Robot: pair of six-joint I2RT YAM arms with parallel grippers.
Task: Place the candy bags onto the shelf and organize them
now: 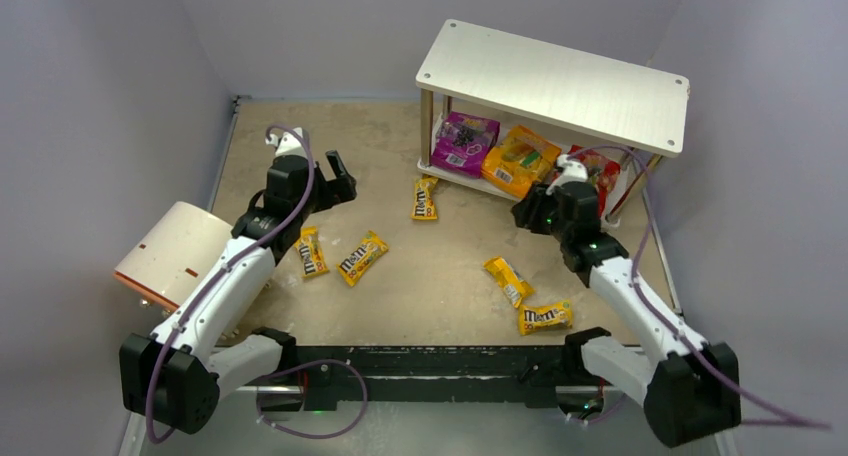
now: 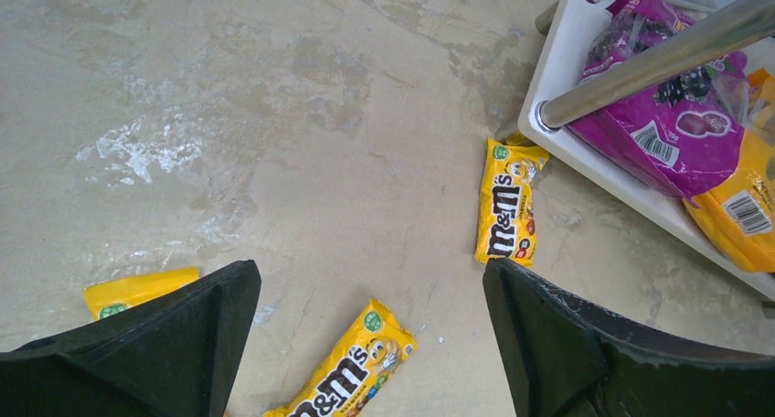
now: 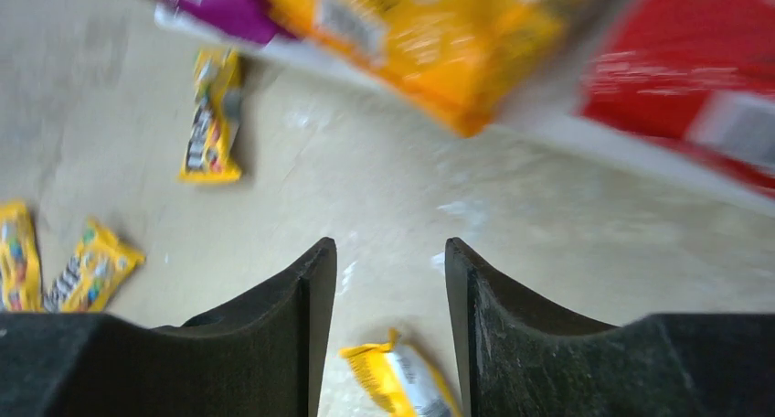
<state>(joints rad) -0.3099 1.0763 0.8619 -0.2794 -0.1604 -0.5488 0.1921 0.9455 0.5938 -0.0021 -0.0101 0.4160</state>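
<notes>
The shelf (image 1: 555, 86) stands at the back right. Its lower board (image 2: 585, 152) carries the purple bag (image 1: 465, 143), the orange bag (image 1: 518, 160) and the red bag (image 1: 600, 171) side by side. Several yellow M&M's packets lie on the table: one by the shelf corner (image 1: 425, 198), two in the left middle (image 1: 311, 252) (image 1: 362, 257), two in front of the right arm (image 1: 508, 280) (image 1: 545, 317). My left gripper (image 1: 340, 176) hangs wide open above the table, empty, over a packet (image 2: 352, 371). My right gripper (image 1: 530, 214) is just before the shelf, jaws parted and empty (image 3: 390, 248).
A white-and-tan cylinder (image 1: 175, 251) lies on its side at the left edge beside the left arm. Grey walls close in the table on three sides. A metal corner post (image 2: 658, 60) of the shelf crosses in front of the purple bag. The right wrist view is blurred.
</notes>
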